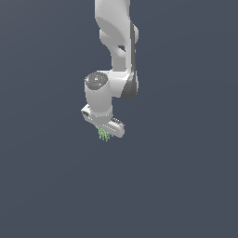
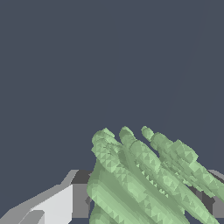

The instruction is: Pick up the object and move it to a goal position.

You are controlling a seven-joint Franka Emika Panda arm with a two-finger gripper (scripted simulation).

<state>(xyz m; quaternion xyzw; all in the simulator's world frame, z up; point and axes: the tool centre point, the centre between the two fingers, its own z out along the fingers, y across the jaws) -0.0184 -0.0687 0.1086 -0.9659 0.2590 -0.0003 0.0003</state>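
Note:
The object [image 1: 104, 135] is a tiny light-green ribbed clump hanging just under the white hand of the arm in the exterior view. In the wrist view the object [image 2: 140, 175] fills the near part of the picture as several ribbed green prongs. My gripper [image 1: 105, 135] is shut on it; one grey and white finger [image 2: 65, 203] shows on one side of the clump and part of the other finger [image 2: 214, 203] on the opposite side. The tip of that other finger is partly hidden behind the green prongs.
The white arm [image 1: 116, 42] comes down from the top of the exterior view. All around is a plain dark blue-grey background [image 1: 186, 162] with no other object and no visible goal marker.

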